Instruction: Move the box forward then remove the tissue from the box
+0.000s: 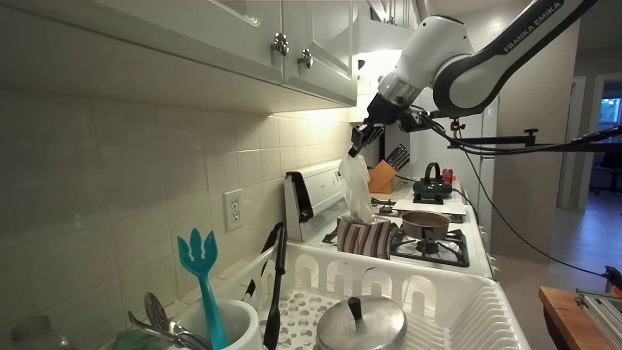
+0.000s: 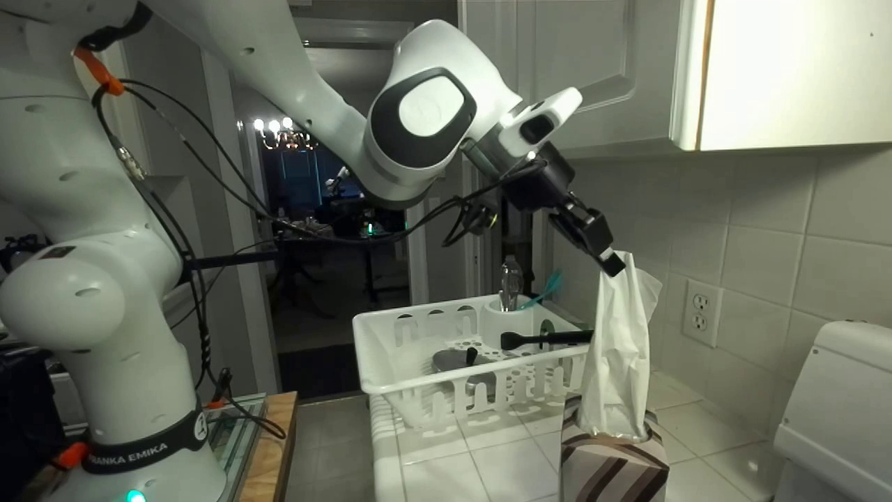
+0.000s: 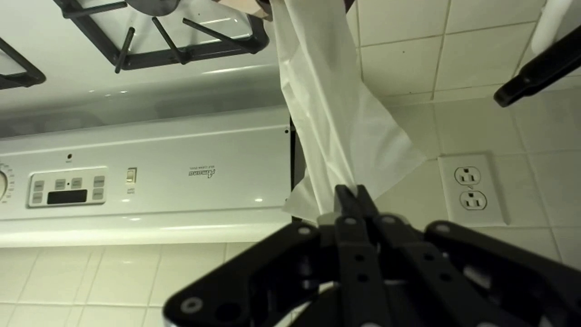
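The box (image 1: 363,238) has dark and light stripes and stands upright at the stove's near edge, beside the dish rack. Its striped side (image 2: 612,470) also shows at the bottom of an exterior view. Stretched upward from its top opening is the white tissue (image 2: 617,355), whose lower end meets the opening; how much lies inside is hidden. My gripper (image 3: 352,188) is above the box, shut on the tissue's upper end, with the cloth-like folds (image 3: 324,113) running away from the fingertips in the wrist view. Both exterior views show the gripper (image 1: 354,153) tilted downward.
A white dish rack (image 1: 388,272) holds a lidded pot (image 1: 362,325) and a black-handled utensil (image 2: 547,339). On the stove sits a small pan (image 1: 425,224); behind are a knife block (image 1: 382,177) and kettle (image 1: 432,187). Wall cabinets (image 1: 316,48) overhang the counter.
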### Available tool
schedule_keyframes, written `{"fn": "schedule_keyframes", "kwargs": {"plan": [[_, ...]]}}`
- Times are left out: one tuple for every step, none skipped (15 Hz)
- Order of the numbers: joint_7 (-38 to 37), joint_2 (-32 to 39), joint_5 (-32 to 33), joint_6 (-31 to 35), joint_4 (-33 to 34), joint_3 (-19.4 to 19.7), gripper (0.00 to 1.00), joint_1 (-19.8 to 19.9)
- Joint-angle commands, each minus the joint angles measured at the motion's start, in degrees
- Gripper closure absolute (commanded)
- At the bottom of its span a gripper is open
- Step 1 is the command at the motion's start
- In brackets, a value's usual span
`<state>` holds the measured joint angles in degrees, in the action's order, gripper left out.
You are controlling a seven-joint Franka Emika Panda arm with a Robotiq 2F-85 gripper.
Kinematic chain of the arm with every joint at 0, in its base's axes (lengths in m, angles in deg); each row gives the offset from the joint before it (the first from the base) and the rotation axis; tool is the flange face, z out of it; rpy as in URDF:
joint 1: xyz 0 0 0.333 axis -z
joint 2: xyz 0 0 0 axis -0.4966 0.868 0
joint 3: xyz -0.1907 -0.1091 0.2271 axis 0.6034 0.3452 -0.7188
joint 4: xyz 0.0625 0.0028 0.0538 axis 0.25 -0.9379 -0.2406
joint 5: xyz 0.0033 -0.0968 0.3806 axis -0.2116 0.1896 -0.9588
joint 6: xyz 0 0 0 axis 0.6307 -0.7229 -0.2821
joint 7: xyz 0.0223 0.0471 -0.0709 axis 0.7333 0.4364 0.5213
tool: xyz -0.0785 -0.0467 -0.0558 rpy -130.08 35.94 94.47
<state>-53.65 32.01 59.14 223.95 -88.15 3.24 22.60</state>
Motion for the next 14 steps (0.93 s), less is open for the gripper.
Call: {"fn": "schedule_keyframes", "kwargs": {"plan": [[3.5, -4.4, -2.8, -0.8, -2.2, 1.2, 1.00, -2.2], [4.7, -5.2, -3.5, -1.1, -2.5, 1.8, 1.00, -3.1], [11.2, -5.3, -11.2, -1.0, -3.3, -5.6, 1.00, 3.5], [15.0, -6.3, -15.2, -2.2, -4.0, -5.9, 1.00, 2.6], [18.4, -6.9, -19.1, -3.3, -4.0, -6.8, 1.00, 2.8], [19.3, -8.5, -18.9, -5.9, -4.1, -1.1, 1.00, -3.7], [22.2, -9.2, -21.6, -8.2, -3.9, -1.1, 1.00, -4.4], [26.3, -9.5, -26.8, -10.0, -3.8, -6.4, 1.00, 0.4], [27.6, -9.9, -28.5, -12.3, -3.4, -6.7, 1.00, 0.6], [29.3, -10.5, -30.3, -14.5, -3.1, -7.4, 1.00, 1.4], [30.1, -11.1, -31.3, -16.4, -2.9, -8.4, 1.00, 2.5], [30.9, -11.6, -32.1, -18.9, -2.5, -9.1, 1.00, 3.3], [31.1, -12.4, -32.6, -20.3, -2.5, -9.8, 1.00, 4.4], [31.5, -13.2, -33.1, -21.7, -2.6, -10.2, 1.00, 5.2]]}}
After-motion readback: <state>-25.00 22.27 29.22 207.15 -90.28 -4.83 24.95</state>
